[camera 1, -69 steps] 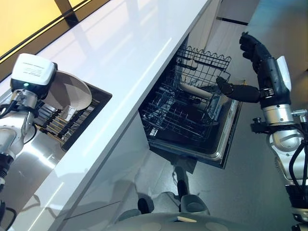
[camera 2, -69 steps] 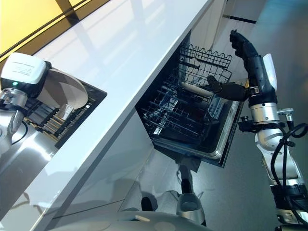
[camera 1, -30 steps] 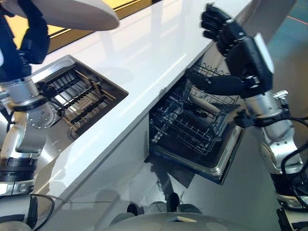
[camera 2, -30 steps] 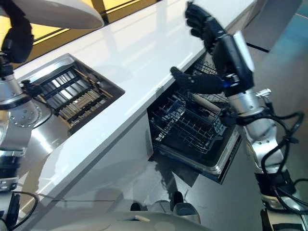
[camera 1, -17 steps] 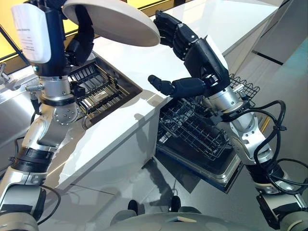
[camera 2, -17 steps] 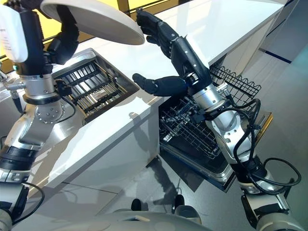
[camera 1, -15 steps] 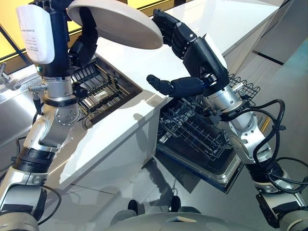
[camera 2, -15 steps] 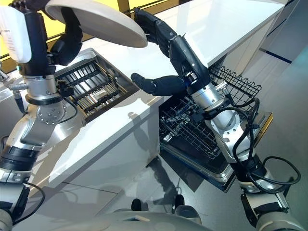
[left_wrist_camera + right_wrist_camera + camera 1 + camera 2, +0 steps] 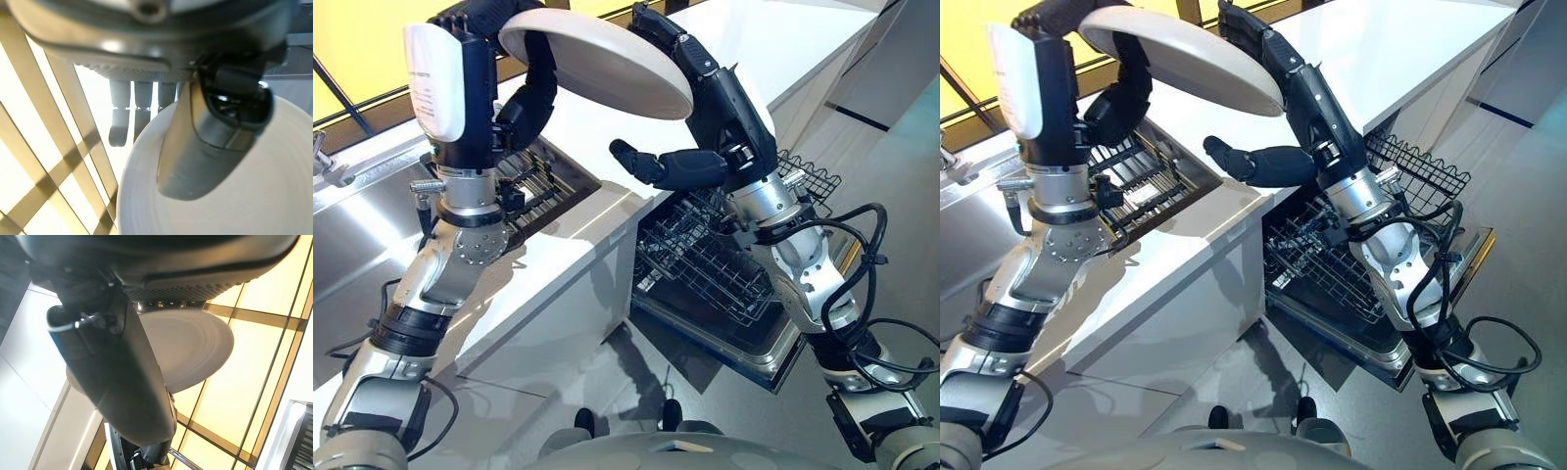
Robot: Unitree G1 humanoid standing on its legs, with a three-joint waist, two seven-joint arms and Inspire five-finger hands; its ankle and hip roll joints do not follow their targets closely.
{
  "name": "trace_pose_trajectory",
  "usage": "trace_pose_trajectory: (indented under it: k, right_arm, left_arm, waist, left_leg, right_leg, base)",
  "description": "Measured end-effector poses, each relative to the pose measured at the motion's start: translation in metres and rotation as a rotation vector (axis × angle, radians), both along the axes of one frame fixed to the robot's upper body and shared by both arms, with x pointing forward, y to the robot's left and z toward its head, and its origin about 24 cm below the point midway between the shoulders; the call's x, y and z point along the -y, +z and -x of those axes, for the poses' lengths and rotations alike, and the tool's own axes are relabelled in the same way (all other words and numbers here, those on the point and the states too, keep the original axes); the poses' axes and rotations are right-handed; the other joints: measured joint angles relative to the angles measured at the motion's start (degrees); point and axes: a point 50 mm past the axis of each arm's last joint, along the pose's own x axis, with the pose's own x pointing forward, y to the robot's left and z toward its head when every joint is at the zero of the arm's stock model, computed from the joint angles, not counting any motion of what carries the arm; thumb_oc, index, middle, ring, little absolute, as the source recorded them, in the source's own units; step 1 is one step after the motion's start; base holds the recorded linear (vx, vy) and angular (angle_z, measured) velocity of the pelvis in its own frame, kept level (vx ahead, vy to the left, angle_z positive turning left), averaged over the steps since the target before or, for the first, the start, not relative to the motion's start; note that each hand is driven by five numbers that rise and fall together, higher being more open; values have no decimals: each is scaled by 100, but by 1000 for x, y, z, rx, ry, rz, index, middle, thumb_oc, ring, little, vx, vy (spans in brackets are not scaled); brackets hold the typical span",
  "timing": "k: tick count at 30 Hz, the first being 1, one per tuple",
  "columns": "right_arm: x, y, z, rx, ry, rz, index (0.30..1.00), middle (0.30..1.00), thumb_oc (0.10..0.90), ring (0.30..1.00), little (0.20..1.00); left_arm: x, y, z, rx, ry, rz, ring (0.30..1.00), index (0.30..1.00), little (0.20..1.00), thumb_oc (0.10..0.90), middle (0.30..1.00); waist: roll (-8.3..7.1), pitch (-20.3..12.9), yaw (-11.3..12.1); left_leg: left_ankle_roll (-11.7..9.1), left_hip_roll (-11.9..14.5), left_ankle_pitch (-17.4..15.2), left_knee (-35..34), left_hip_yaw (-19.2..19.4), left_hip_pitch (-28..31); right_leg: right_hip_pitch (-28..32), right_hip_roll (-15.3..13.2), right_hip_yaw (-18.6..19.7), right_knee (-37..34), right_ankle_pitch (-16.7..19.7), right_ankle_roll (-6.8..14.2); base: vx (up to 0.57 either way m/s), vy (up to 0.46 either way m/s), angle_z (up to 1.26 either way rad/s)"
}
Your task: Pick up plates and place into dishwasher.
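Left hand [image 9: 524, 98] grips the plate [image 9: 597, 61] above the counter [image 9: 607, 147]; right hand [image 9: 690, 162] is spread open beside the plate

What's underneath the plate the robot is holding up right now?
Beneath the raised plate lie the white countertop and the sunken drying rack. The right hand's thumb juts below its rim. The left hand grips the plate; its fingers above are covered.

**Both arms raised, hands meeting above the desk edge**

Left arm upright from the elbow; left hand [image 9: 524, 93] curled, thumb and fingers pinching a plate [image 9: 597, 61] at its rim. Right arm reaches up across the desk; right hand [image 9: 690, 108] at the plate's far rim, thumb extended clear beneath, fingers visible beside it.
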Motion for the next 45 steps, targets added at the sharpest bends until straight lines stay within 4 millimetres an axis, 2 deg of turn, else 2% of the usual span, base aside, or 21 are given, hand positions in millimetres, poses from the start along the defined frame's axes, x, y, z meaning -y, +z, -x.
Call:
trace_pose_trajectory:
  k: [1, 10, 18, 19, 20, 21, 25, 27, 30, 32, 34, 36, 37, 38, 41, 45]
  right_arm:
    - [0, 0, 0, -2, -7, -9, 300, 300, 100, 300, 200]
    - [3, 1, -2, -9, -80, -100, 300, 300, 100, 300, 200]
    - [4, 2, -2, 18, -117, -108, 300, 300, 100, 300, 200]
    - [5, 2, -2, 30, -120, -109, 300, 300, 100, 300, 200]
    - [5, 3, -1, 41, -129, -118, 300, 300, 100, 300, 200]
    - [5, 4, 0, 55, -129, -119, 300, 300, 100, 300, 200]
    - [7, 7, 3, 126, -177, -126, 300, 300, 100, 300, 200]
    - [13, 8, 2, 148, -266, -157, 300, 300, 100, 300, 200]
    - [40, 10, -3, 220, -504, -205, 300, 300, 100, 300, 200]
    - [69, 10, -2, 250, -686, -283, 300, 300, 100, 300, 200]
    - [104, 5, 6, 260, -879, -368, 300, 300, 100, 300, 200]
    - [122, -3, 11, 248, -980, -395, 300, 300, 100, 300, 200]
    - [137, -14, 15, 219, -1060, -379, 300, 300, 100, 300, 200]
    - [143, -20, 17, 196, -1094, -372, 300, 300, 100, 300, 200]
    - [170, -57, 26, 35, -1233, -327, 300, 300, 100, 300, 200]
    - [185, -107, 36, -217, -1287, -226, 300, 300, 100, 300, 200]
  left_arm:
    - [1, 0, 0, -1, -3, -2, 300, 300, 200, 100, 300]
    - [16, -5, 2, -36, -74, -52, 300, 300, 200, 100, 300]
    - [18, -6, 3, -21, -78, -50, 300, 300, 200, 100, 300]
    - [19, -6, 4, -12, -81, -47, 333, 333, 238, 138, 333]
    - [19, -6, 4, 2, -84, -44, 820, 820, 807, 707, 820]
    - [19, -6, 5, 20, -80, -43, 900, 900, 900, 800, 900]
    - [19, -3, 10, 85, -95, -27, 900, 900, 900, 800, 900]
    - [22, 1, 16, 128, -129, -18, 900, 900, 900, 800, 900]
    - [24, 15, 30, 215, -166, -21, 900, 900, 900, 800, 900]
    - [17, 26, 36, 269, -153, -20, 900, 900, 900, 800, 900]
    - [2, 35, 38, 287, -101, 5, 900, 900, 900, 800, 900]
    - [-11, 36, 38, 268, -52, 30, 900, 900, 900, 800, 900]
    - [-25, 31, 39, 238, 1, 46, 900, 900, 900, 800, 900]
    - [-31, 27, 38, 216, 25, 57, 900, 900, 900, 800, 900]
    - [-54, 5, 37, 101, 120, 94, 900, 900, 900, 800, 900]
    - [-69, -15, 42, 0, 169, 132, 900, 900, 900, 800, 900]
  waist:
    - [1, -1, 0]
    - [28, -17, 28]
    - [34, -19, -15]
    - [34, -19, -16]
    - [34, -19, -22]
    - [34, -20, -23]
    - [34, -20, -25]
    - [34, -20, -19]
    - [34, -20, -3]
    - [42, -24, 3]
    - [80, -43, 0]
    - [130, -77, -21]
    - [188, -109, -44]
    - [220, -129, -53]
    - [347, -208, -137]
    - [380, -222, -181]
  left_leg:
    - [0, 0, 0, 0, 0, 0]
    - [2, -3, 3, 0, -16, -1]
    - [0, -1, 5, 0, -19, -2]
    - [0, -1, 5, 0, -21, -2]
    - [0, -2, 5, -1, -22, -2]
    - [0, -2, 5, -1, -22, -2]
    - [2, -2, 7, 0, -21, -3]
    - [2, -4, 6, 0, -22, -7]
    - [4, -7, 6, 0, -20, -15]
    - [3, -5, 1, -3, -20, -18]
    - [2, -4, -4, -1, -7, -17]
    - [3, -6, -10, -1, 8, -19]
    - [8, -6, -27, -5, 35, -13]
    - [8, -7, -31, -2, 40, -4]
    - [6, 0, -43, -23, 43, 1]
    - [7, 7, -46, -30, 67, -9]
  right_leg:
    - [0, 1, 0, 0, 0, 0]
    - [9, -4, -16, 0, 0, 0]
    - [8, -2, -17, -1, -1, 0]
    - [8, -2, -17, -1, -1, 0]
    - [8, -3, -17, -1, -1, 0]
    - [8, -3, -17, -1, -1, 0]
    - [7, -3, -16, -1, 0, 0]
    - [5, -4, -15, -1, -1, -1]
    - [-2, -6, -4, -1, -2, 0]
    - [0, -5, 12, -2, -10, -5]
    - [-9, 2, 35, -2, -12, -6]
    - [-22, 3, 77, -1, -12, -5]
    - [-30, 3, 111, -2, -13, -4]
    - [-29, 6, 125, -2, -12, -5]
    - [-31, 12, 129, -3, -15, -2]
    - [-56, 15, 148, -4, -34, 27]
  base:
    - [0, 0, 0]
    - [0, 0, 0]
    - [0, 0, 0]
    - [0, 0, 0]
    - [0, 0, 0]
    - [0, 0, 0]
    - [0, 0, 0]
    - [28, 4, 1]
    - [17, 2, 0]
    - [24, 3, 0]
    - [5, 2, -2]
    - [21, 4, -9]
    - [-32, 5, -12]
    - [4, 9, -10]
    - [11, 9, -2]
    - [-6, 3, -3]
